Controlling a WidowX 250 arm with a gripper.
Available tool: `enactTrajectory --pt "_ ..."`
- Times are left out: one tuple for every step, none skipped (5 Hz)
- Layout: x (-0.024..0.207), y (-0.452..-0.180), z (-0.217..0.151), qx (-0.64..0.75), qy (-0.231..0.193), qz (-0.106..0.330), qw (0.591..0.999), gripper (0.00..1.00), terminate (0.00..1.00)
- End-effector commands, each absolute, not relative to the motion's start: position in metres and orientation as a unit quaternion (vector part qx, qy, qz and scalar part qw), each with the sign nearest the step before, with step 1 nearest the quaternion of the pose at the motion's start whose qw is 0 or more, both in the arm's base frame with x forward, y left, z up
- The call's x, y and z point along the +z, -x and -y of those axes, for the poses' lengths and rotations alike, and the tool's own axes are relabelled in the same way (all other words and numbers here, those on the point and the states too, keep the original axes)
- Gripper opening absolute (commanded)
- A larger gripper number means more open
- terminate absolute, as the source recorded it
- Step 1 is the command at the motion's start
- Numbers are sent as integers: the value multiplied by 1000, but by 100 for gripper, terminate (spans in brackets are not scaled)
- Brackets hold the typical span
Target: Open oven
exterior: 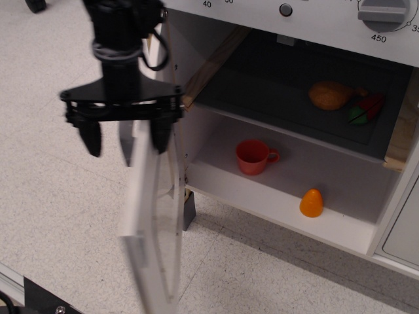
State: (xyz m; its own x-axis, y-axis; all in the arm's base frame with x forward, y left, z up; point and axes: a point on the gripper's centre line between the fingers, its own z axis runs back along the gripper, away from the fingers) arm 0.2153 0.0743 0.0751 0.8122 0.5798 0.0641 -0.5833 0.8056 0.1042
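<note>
The white oven (pixel 340 232) stands at the right with its inside in full view. Its door (pixel 152 229) is swung wide open to the left and shows almost edge-on, somewhat blurred. My black gripper (pixel 126 139) hangs in front of the door's top edge. Its fingers (pixel 91 137) are spread wide, one on each side of the door's upper part, where a grey bit of the handle shows between them. I cannot tell whether either finger touches it. The grey dial panel (pixel 327 16) runs along the top.
Inside the oven, a red cup (pixel 254 157) and an orange toy (pixel 312 203) sit on the white floor. A brown bread-like toy (pixel 329 95) and red-green toys (pixel 364 109) lie on the dark shelf. A grey foot (pixel 189 210) stands under the left corner. Speckled floor lies to the left.
</note>
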Motion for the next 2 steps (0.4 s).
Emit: enactTrajectory --pt "119 -221 -115 192 -67 -4 979 100 0" --pt "131 -220 -121 150 -79 -9 985 100 0"
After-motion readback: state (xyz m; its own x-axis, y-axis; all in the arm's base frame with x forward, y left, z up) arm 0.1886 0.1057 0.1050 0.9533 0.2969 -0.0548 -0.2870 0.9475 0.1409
